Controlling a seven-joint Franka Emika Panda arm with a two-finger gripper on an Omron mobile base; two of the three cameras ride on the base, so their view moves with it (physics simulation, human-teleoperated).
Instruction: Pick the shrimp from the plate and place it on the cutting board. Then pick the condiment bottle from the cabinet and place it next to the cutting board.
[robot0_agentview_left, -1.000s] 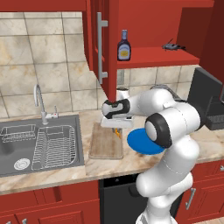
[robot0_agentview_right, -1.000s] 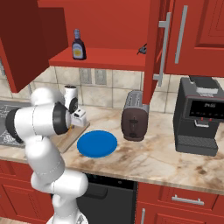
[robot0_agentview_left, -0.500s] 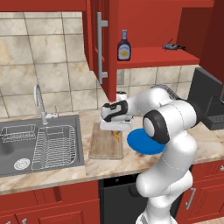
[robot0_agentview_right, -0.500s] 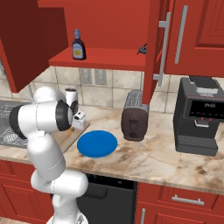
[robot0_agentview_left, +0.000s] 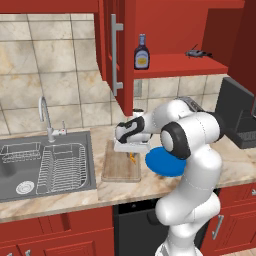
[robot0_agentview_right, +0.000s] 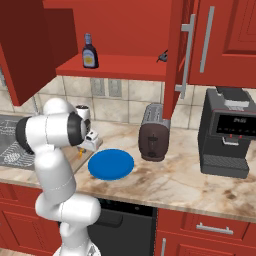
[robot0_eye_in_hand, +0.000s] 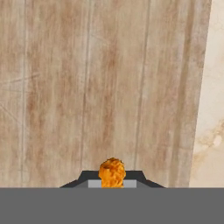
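Observation:
My gripper (robot0_agentview_left: 132, 154) hangs just above the light-brown cutting board (robot0_agentview_left: 116, 169), shut on the small orange shrimp (robot0_agentview_left: 132, 158). In the hand view the shrimp (robot0_eye_in_hand: 112, 173) sits pinched between my fingertips with the board's wood grain (robot0_eye_in_hand: 96, 87) right behind it. The bright blue plate (robot0_agentview_left: 165, 162) lies bare to the right of the board; it also lies flat on the counter in front of the toaster, the plate (robot0_agentview_right: 111, 164). The dark condiment bottle (robot0_agentview_left: 141, 53) stands on the shelf of the open red cabinet (robot0_agentview_left: 170, 65), high above; the bottle (robot0_agentview_right: 89, 52) stands upright.
A steel sink (robot0_agentview_left: 45, 165) with a dish rack and faucet (robot0_agentview_left: 47, 119) lies left of the board. The open cabinet door with its grey bar handle (robot0_agentview_left: 116, 55) hangs above my hand. A toaster (robot0_agentview_right: 153, 139) and a coffee machine (robot0_agentview_right: 229, 134) stand to the right.
My hand has kept the shrimp over the cutting board and lowered it a little.

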